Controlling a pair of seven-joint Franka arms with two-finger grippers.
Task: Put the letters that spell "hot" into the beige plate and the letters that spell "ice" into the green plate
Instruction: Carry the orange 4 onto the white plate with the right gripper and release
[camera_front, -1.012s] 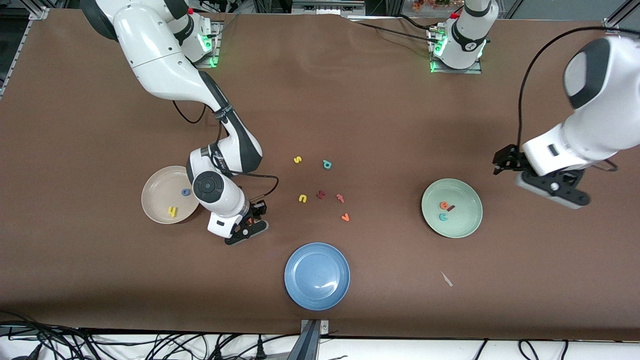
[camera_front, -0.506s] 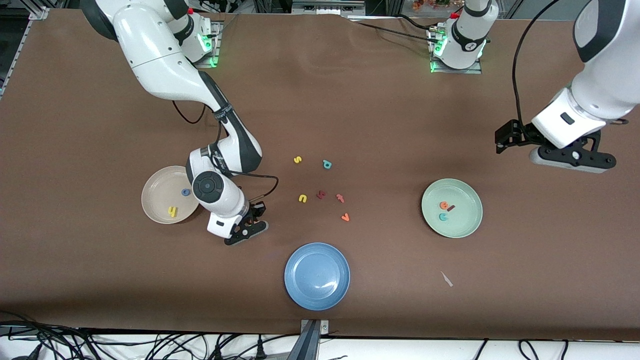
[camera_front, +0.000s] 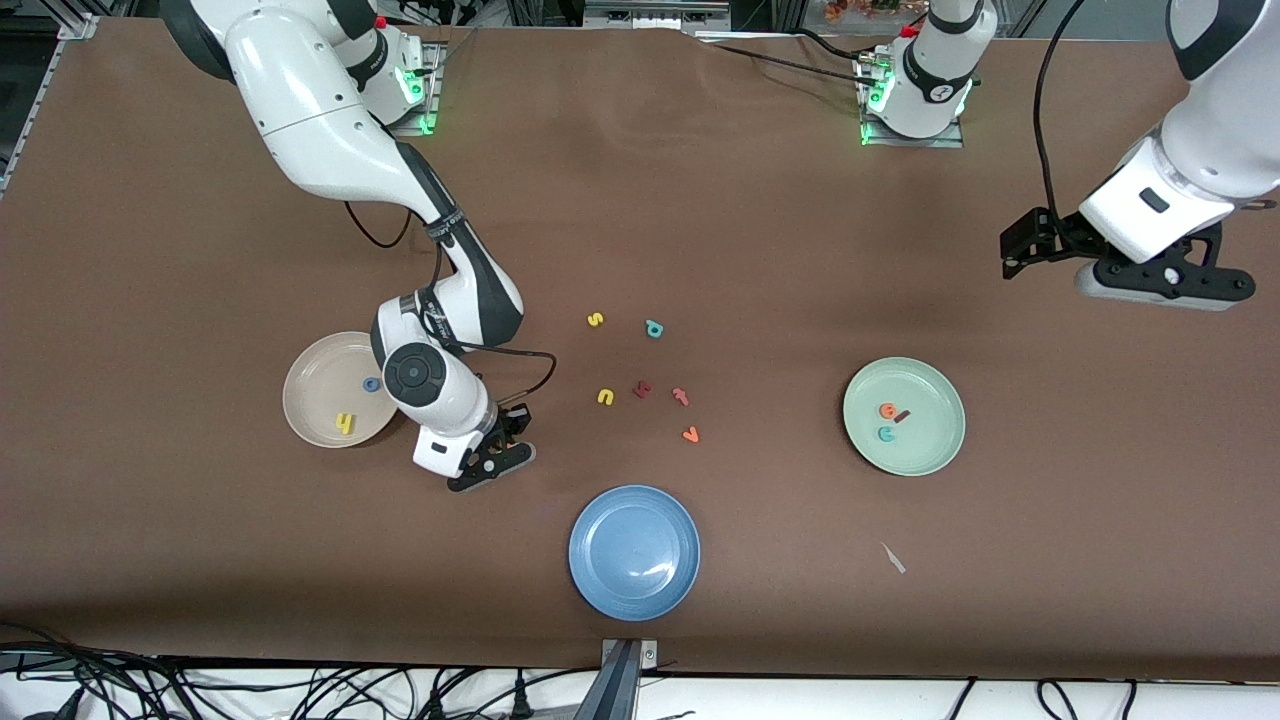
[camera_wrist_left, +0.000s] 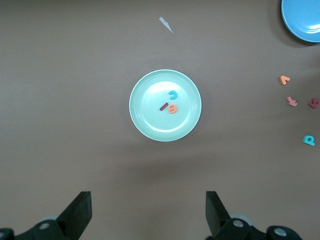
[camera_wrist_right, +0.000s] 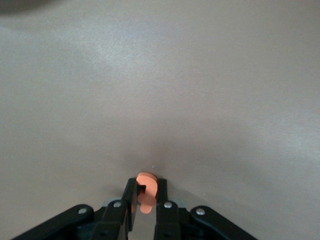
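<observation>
My right gripper (camera_front: 493, 461) is down at the table beside the beige plate (camera_front: 305, 390). It is shut on the orange t (camera_wrist_right: 147, 181), which stands on edge between the fingers. In the beige plate lie the yellow h (camera_front: 345, 424) and the blue o (camera_front: 371, 384). The green plate (camera_front: 935, 445) holds the orange e (camera_front: 887, 410), the dark red i (camera_front: 902, 415) and the teal c (camera_front: 886, 433). My left gripper (camera_front: 1165, 282) hangs open and empty over bare table at the left arm's end, with the green plate (camera_wrist_left: 150, 117) in its wrist view.
A blue plate (camera_front: 634, 551) sits near the front edge. Loose letters lie mid-table: yellow s (camera_front: 595, 320), teal a (camera_front: 654, 328), yellow n (camera_front: 605, 397), a dark red letter (camera_front: 642, 389), pinkish t (camera_front: 681, 396), orange v (camera_front: 690, 434). A white scrap (camera_front: 893, 558) lies nearer the camera than the green plate.
The right gripper's fingers closed on the orange t and the hand stayed in place. The left arm rose and drew back from the green plate toward its base.
</observation>
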